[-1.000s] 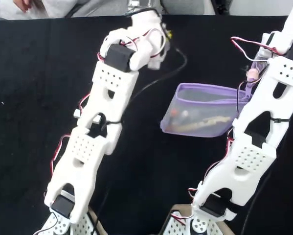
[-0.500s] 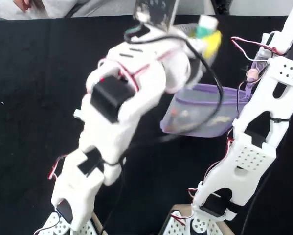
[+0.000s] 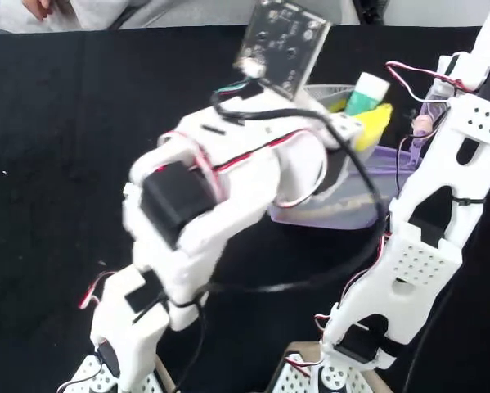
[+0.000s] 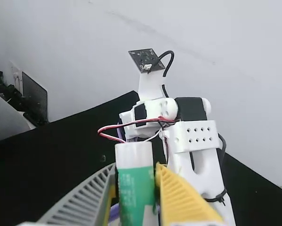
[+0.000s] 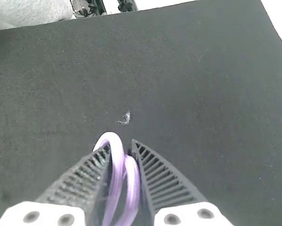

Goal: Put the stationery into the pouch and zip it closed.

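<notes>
A green and white glue stick [image 3: 366, 92] is clamped upright in my left gripper [image 3: 361, 105], between its grey and yellow fingers. It hangs over the back of the translucent purple pouch [image 3: 343, 214]. The left wrist view has the glue stick [image 4: 135, 188] filling the gap of the left gripper [image 4: 135, 165]. The pouch lies on the black table with pale stationery inside, and the left arm covers part of it. My right gripper [image 5: 119, 147] is shut on the pouch's purple rim [image 5: 116, 181] at the pouch's right end [image 3: 415, 146].
The black table [image 3: 56, 147] has free room on its left half. The right arm [image 4: 190, 139] stands close beside the held glue stick. A black cable [image 3: 367, 246] loops from the left arm across the pouch. A speck of lint [image 5: 125, 117] lies on the cloth.
The left arm has swung from the back left of the table to the right and risen, carrying the glue stick over the pouch. The right arm and pouch have stayed put.
</notes>
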`<state>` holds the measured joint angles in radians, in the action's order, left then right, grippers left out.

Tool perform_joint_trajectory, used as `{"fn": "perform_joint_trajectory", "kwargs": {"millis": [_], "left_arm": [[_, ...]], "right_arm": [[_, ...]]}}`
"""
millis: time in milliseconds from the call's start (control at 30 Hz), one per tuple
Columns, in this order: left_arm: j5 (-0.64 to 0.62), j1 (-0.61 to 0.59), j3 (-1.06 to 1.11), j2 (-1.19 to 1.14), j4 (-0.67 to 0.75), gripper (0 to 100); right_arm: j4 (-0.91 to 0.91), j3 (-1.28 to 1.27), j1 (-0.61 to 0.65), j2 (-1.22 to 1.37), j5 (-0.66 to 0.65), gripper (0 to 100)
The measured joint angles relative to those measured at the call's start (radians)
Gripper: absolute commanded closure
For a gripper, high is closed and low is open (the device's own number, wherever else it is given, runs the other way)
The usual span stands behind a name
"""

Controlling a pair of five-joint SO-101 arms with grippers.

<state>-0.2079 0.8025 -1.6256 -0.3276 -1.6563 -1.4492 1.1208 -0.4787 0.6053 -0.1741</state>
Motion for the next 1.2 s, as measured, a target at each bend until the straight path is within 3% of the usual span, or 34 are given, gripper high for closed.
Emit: {"fn": "perform_joint_trajectory", "kwargs": {"millis": [333, 800, 1000, 1200], "left_arm": [[0.0, 0.0, 0.0, 0.124, -0.097, 97], [0.0, 0.0, 0.0, 0.299, -0.1, 97], [-0.026, -0.092, 0.127, 0.414, -0.1, 97], [-0.061, -0.097, 0.273, 0.427, -0.089, 97]], "right_arm": [[0.0, 0.0, 0.0, 0.0, 0.0, 98.8], [0.0, 0.0, 0.0, 0.0, 0.0, 98.8], [-0.008, 0.0, 0.0, 0.0, 0.0, 98.8], [-0.008, 0.0, 0.0, 0.0, 0.0, 98.8]]}}
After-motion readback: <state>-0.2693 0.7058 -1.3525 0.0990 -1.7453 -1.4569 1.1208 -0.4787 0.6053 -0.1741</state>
